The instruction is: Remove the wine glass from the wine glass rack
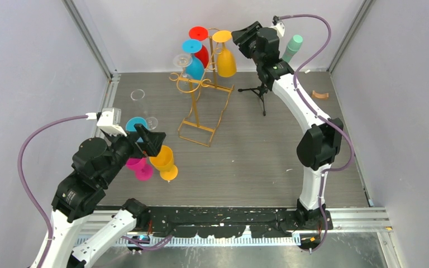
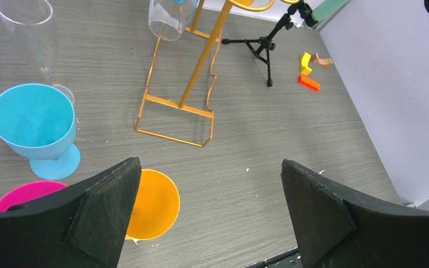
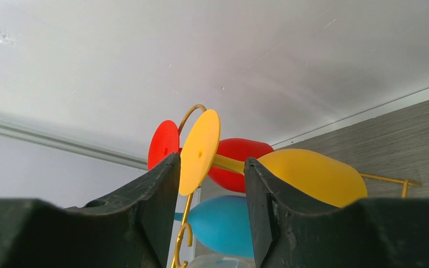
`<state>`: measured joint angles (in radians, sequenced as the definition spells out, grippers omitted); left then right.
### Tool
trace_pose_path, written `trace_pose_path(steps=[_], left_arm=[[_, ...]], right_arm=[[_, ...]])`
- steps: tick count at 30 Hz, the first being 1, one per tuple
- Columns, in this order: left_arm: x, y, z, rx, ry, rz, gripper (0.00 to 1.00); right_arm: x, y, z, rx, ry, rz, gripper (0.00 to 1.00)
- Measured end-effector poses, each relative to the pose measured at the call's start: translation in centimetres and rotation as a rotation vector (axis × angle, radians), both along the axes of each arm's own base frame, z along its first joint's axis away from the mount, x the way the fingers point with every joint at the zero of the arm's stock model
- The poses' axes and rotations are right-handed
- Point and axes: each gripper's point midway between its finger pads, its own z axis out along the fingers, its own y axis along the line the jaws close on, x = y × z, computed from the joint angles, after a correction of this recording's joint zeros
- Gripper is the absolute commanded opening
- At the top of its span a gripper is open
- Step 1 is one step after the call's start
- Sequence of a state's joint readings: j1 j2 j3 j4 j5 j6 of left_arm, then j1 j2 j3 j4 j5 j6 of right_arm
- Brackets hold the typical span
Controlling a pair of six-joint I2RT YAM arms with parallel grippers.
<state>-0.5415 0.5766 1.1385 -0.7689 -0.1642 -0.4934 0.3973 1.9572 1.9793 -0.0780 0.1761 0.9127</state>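
Hanging where exactly is the wine glass [image 1: 226,60]? — Ana

On the wine glass rack [image 1: 200,111], at the upper arm on its right side, bowl downward and the yellow foot [image 3: 200,151] on top. A red glass [image 1: 201,54], a blue glass [image 1: 195,68] and a clear glass [image 1: 181,60] hang on the same rack, to the left of it. — Ben

And the right gripper [image 3: 211,161]? — Ana

It is at the top of the rack, on the right side. Its jaws are partly apart, one on each side of the yellow foot. One finger [image 3: 159,195] seems to meet the edge of the foot, while a gap shows toward the other (real contact I cannot tell, the wrist view is too close). The hook that carries the stem is hidden behind the fingers. — Ben

The left gripper [image 2: 209,206]? — Ana

In front of the rack and to its left, well apart from it, jaws wide and nothing between them. Under it, on the table [image 2: 268,145], are an orange glass [image 2: 153,204], a blue cup [image 2: 33,125], a magenta glass [image 2: 25,192] half covered by a finger, and a clear flute [image 2: 28,33] cut off by the frame edge. — Ben

Something more? — Ana

To the right of the rack is a black tripod [image 1: 261,92]; its green tube [image 1: 292,49] is partly hidden by the right arm. — Ben
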Motion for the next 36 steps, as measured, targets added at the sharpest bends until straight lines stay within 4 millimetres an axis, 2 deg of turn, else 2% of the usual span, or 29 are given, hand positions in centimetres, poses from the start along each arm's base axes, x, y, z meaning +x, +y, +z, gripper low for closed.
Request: trace_pose_path(steps=[10,13,18,22,27,36], left_arm=[[-0.2,-1.0,-0.3,0.001,0.016,-0.055,1.0],[0.0,-1.2,-0.5,0.007,0.023,-0.06,1.0],[0.2,-1.3,-0.7,0.018,0.029,-0.062,1.0],[0.3,-1.3,-0.8,0.033,0.028,-0.065,1.0],[0.4,-1.2,-0.9,0.043,0.03,-0.062,1.0],[1.0,-1.3,-1.4,0.076,0.043,-0.057,1.0]], right_arm=[[1.4,1.3,-1.5,-0.002,0.012,0.035,0.45],[1.9,1.6,-1.5,0.001,0.008,0.044,0.41],[2.3,1.8,-1.8,0.004,0.007,0.045,0.28],[2.4,1.8,-1.1,0.014,-0.016,0.038,0.18],[2.6,1.5,-0.7,0.022,-0.032,0.023,0.01],[2.8,1.1,-0.8,0.062,-0.041,-0.008,0.0]])
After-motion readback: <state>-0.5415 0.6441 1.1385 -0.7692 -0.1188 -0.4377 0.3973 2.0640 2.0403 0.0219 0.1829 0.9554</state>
